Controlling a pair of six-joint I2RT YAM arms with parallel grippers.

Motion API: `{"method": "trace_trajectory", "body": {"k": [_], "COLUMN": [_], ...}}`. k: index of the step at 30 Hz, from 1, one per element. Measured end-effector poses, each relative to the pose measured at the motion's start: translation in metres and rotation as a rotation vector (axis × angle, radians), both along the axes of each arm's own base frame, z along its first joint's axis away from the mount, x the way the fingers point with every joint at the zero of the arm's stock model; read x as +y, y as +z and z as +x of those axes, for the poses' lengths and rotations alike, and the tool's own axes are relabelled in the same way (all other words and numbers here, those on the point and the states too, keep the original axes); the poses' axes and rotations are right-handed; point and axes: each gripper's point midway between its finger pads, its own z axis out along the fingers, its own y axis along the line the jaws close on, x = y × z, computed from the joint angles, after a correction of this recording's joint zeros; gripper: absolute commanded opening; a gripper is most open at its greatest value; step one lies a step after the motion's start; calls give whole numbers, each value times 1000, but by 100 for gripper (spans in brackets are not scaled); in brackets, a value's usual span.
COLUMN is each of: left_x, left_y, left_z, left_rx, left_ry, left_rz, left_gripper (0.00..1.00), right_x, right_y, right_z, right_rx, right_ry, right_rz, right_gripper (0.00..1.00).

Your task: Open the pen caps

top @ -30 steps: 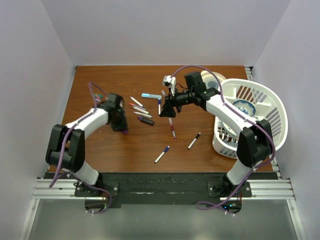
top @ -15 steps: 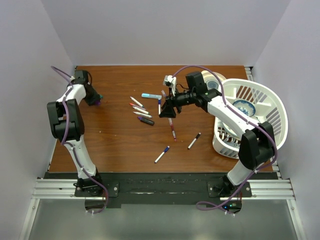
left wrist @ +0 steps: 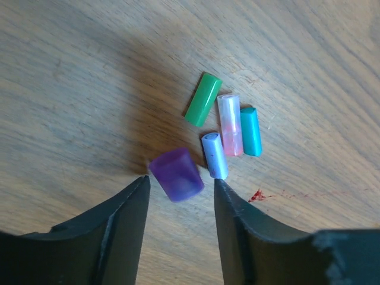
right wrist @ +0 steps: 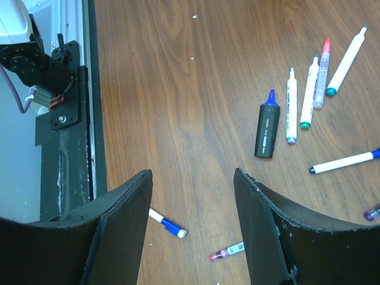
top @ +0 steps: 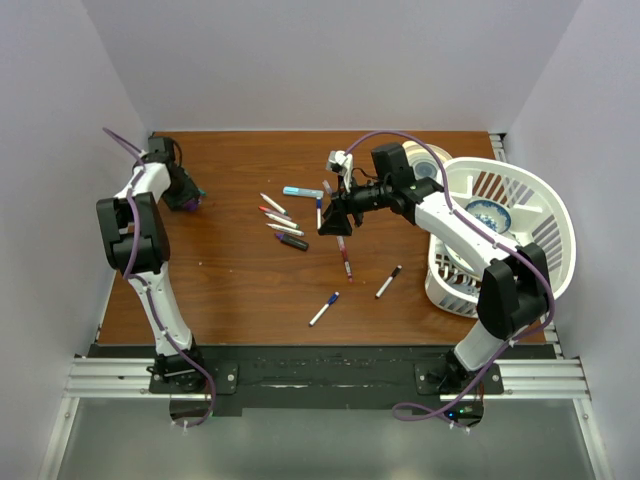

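On my left wrist feed the left fingers (left wrist: 138,199) stand moderately apart just over the table (left wrist: 71,71). A purple cap (left wrist: 176,174) lies in the gap at their tips. I can see wood between it and the right-hand tip, but I cannot tell whether the other tip touches it. Just past it, 4 more loose caps sit in a tight cluster. A pale blue cap (left wrist: 214,155) is just beside the purple one, a pink cap (left wrist: 230,124) lies side by side against a teal cap (left wrist: 250,131), and a green cap (left wrist: 203,99) lies tilted at the far end. A small red smear (left wrist: 256,195) marks the wood near the right-hand tip. From overhead, this arm reaches to the far left corner of the table.

The right fingers (right wrist: 139,190) are spread wide with nothing between them, hanging above the middle of the table. Below them I see a dark highlighter (right wrist: 268,126) with a blue tip showing, and next to it 4 slim pens (right wrist: 308,92) fanned out. Another white pen (right wrist: 347,161) with a blue end lies apart from those. A blue-ended pen (right wrist: 168,224) and a pink pen (right wrist: 227,252) lie nearer the fingers. Overhead, a white basket (top: 520,190) stands at the right edge of the table.
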Motion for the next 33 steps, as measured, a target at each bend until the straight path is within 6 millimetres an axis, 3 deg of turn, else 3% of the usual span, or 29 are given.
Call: {"method": "trace_trajectory", "body": {"k": [6,10,12,14,17,18,20,21,24,28,33], "left_x": [4,1,-6,-16,-34,-40,-58,-67,-89,-111,-137], "left_y": [1,24,48,89,160,178,217,226,221,174,139], "left_z": [-4,-11,-20,-34,-55,-63,-82,-90,-108,-128,-156], "left_rx": [9,-47,-105,-224,-459,-524,-692,-745,-792,-693,-607], "left_ry": [-13,-35,-55,-82,-135,-154,-210,-242,-327,-404,-489], "left_rz": [8,1,-8,-16,-12,-12,-28,-44,-106,-219,-289], "left_gripper": [57,71,74,79,92,99,100,100,100,100,96], "right_x": [0,-1,-2,-2,-6,-8,-13,-16,-30,-45,-41], "right_y": [0,-2,-4,-8,-19,-23,-36,-41,-61,-80,-97], "right_z": [0,0,0,-3,-14,-19,-32,-38,-64,-95,-113], "right_rx": [-2,-24,-45,-64,-98,-112,-152,-174,-248,-318,-384], "right_ry": [0,12,28,59,132,167,253,290,429,575,666], "right_rz": [-1,-6,-11,-12,-21,-24,-34,-35,-42,-68,-192], "right_gripper": [62,62,66,69,82,92,98,99,99,99,99]}}
